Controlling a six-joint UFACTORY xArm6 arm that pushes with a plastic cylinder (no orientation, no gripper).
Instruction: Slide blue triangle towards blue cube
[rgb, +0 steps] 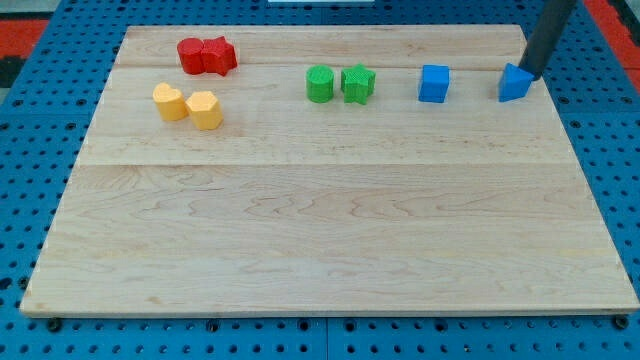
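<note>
The blue triangle lies near the view's top right on the wooden board. The blue cube sits to its left, a block's width or so away. My tip comes down from the view's top right and stands right against the triangle's upper right side.
Two green blocks, a cylinder and a star shape, sit left of the cube. Two red blocks touch near the top left. Two yellow blocks lie below them. The board's right edge is close to the triangle.
</note>
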